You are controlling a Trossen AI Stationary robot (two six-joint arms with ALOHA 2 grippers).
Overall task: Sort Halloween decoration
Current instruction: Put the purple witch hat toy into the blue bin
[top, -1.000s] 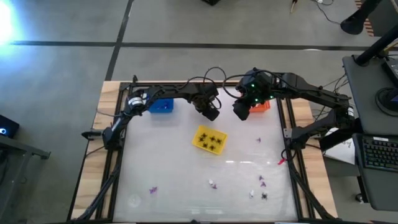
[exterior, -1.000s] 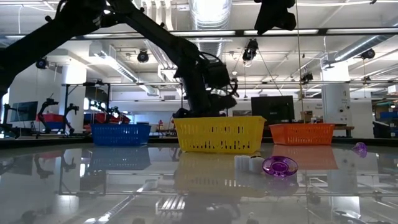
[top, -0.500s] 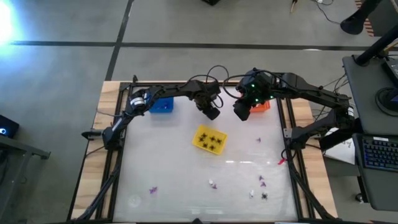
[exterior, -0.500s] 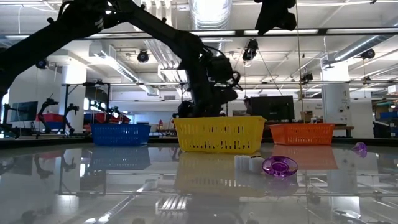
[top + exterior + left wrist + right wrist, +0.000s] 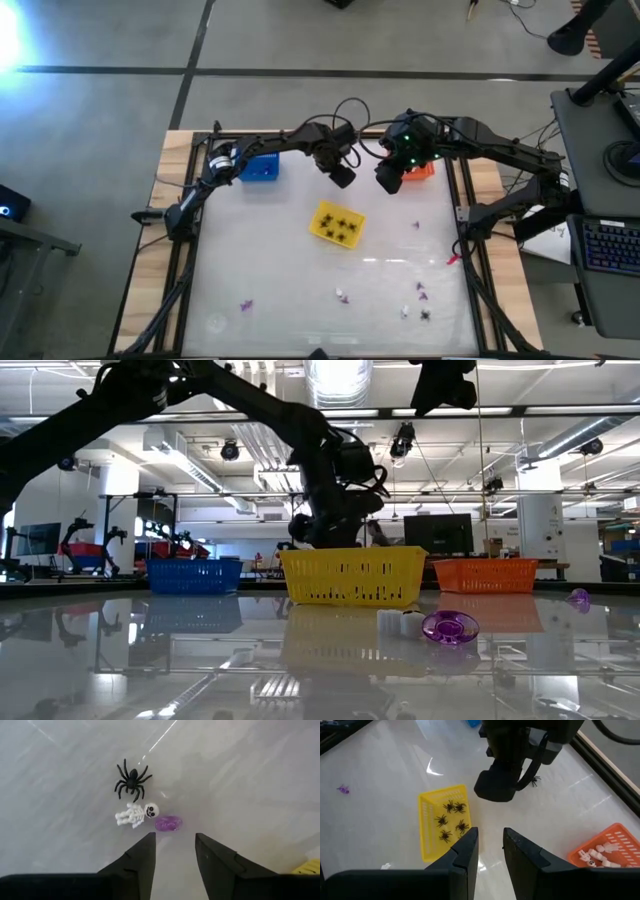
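— Where's my left claw (image 5: 174,851) right now?

— Upper middle of the overhead frame, past the yellow basket (image 5: 336,224). Its fingers stand slightly apart with nothing between them.

— And what's in front of it?

— In its wrist picture, three pieces lie close together on the table (image 5: 260,780): a black spider (image 5: 131,778) highest, a white skeleton (image 5: 136,814) below it, a purple bit (image 5: 168,823) just beside the skeleton's head. The purple bit sits almost straight ahead of the finger gap; the skeleton's long axis runs across the frame, slightly left of the gap.

— The right claw (image 5: 489,848)?

— It hangs by the orange basket (image 5: 418,170), also slightly open and empty. I judge the left arm is nearer that cluster, so the pick is its job.
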